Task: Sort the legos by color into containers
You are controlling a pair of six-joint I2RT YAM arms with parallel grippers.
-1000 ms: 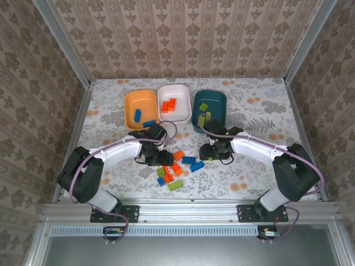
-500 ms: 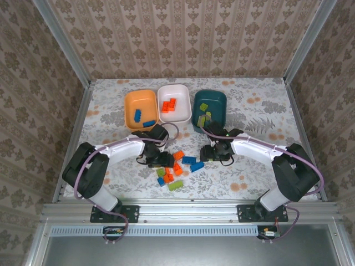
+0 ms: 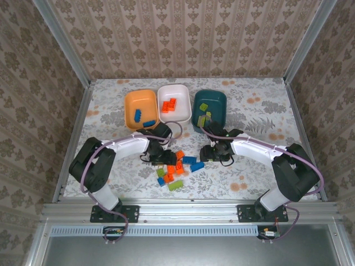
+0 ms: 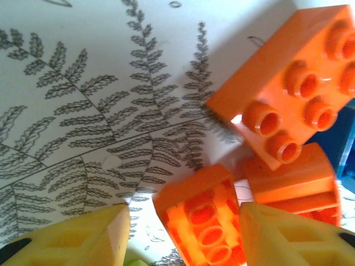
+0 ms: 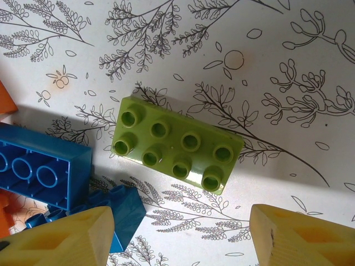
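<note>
Loose legos in orange, blue and lime green lie in a pile (image 3: 175, 169) at the table's front middle. My left gripper (image 3: 165, 160) is down at the pile's left edge. In the left wrist view it (image 4: 183, 235) stands open around an upturned orange brick (image 4: 202, 213), which lies close to the right finger (image 4: 288, 233). My right gripper (image 3: 208, 155) is open and low over the table. A lime green eight-stud brick (image 5: 176, 144) lies flat just ahead of its fingertips (image 5: 302, 238). At the back stand the orange (image 3: 128, 105), white (image 3: 180, 91) and teal (image 3: 219, 100) containers.
Blue bricks (image 3: 137, 114) lie in the orange tub, orange bricks (image 3: 168, 105) in the white one, green bricks (image 3: 204, 106) in the teal one. Two blue bricks (image 5: 41, 169) lie by my right gripper's left finger. More orange bricks (image 4: 294, 83) crowd beyond the left gripper.
My left gripper has slid a little right, into the edge of the pile. The right gripper has shifted slightly left and otherwise holds still.
</note>
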